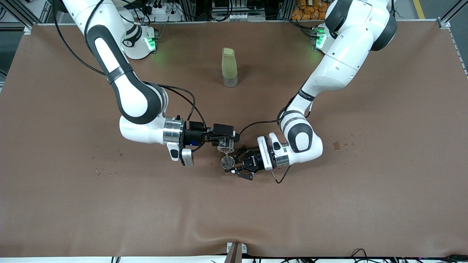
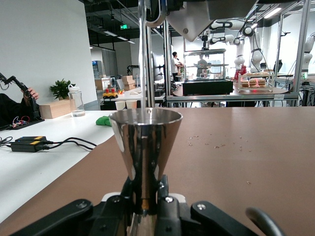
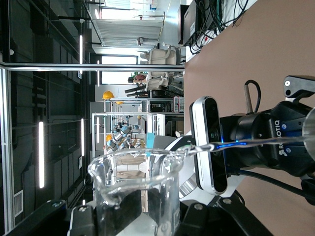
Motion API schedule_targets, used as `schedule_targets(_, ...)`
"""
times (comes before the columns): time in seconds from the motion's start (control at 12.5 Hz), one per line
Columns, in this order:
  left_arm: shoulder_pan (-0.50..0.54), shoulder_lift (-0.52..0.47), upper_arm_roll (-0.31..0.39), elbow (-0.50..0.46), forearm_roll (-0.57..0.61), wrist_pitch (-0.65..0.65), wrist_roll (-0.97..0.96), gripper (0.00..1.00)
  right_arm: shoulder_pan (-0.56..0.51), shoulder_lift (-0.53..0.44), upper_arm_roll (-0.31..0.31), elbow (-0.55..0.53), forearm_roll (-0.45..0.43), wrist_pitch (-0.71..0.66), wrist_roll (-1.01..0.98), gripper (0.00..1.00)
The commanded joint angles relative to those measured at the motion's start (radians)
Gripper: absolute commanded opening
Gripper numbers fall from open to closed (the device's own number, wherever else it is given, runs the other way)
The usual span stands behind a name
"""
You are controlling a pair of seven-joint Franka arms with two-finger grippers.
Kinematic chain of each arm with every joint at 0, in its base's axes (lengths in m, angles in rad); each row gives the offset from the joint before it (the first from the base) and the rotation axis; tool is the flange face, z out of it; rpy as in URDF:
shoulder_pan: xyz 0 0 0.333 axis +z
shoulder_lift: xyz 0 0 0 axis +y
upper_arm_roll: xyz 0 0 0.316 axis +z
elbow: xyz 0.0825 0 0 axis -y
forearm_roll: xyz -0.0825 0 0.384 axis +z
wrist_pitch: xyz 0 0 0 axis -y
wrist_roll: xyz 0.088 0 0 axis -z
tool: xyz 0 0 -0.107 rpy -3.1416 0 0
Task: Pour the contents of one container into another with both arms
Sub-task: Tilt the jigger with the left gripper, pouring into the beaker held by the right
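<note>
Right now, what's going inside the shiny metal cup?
A thin clear stream falls from the tilted glass cup into the steel jigger. Its wall hides the level inside.

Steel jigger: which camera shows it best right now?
The left wrist view: the steel jigger fills the frame, upright in the left gripper. The front view shows only its small round rim; the right wrist view catches just an edge.
</note>
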Motion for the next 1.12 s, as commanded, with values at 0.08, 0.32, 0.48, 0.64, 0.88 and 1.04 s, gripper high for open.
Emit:
schedule_targets(0.08,0.003,-0.022,-0.004,-0.019,-0.019,-0.007,0.021,0.0,0.002,0.015,-0.002,0.026,0.025,-0.004,0.044,0.0)
schedule_targets(0.32,0.005,-0.022,-0.004,-0.019,-0.019,-0.007,0.021,0.0,0.0,0.026,-0.002,0.026,0.063,-0.005,0.062,0.0)
schedule_targets(0.48,0.005,-0.022,-0.004,-0.019,-0.019,-0.007,0.019,0.0,0.005,0.032,-0.002,0.026,0.119,-0.005,0.064,0.0)
schedule_targets(0.64,0.003,-0.022,-0.004,-0.019,-0.019,-0.007,0.019,0.0,0.006,0.037,-0.002,0.026,0.144,-0.007,0.077,0.0)
schedule_targets(0.88,0.005,-0.022,-0.005,-0.03,-0.019,-0.008,0.017,0.0,0.006,0.043,-0.002,0.031,0.146,-0.007,0.108,0.0)
schedule_targets(1.04,0.003,-0.022,-0.004,-0.032,-0.019,-0.008,0.014,0.0,0.005,0.046,-0.002,0.031,0.152,-0.007,0.135,0.0)
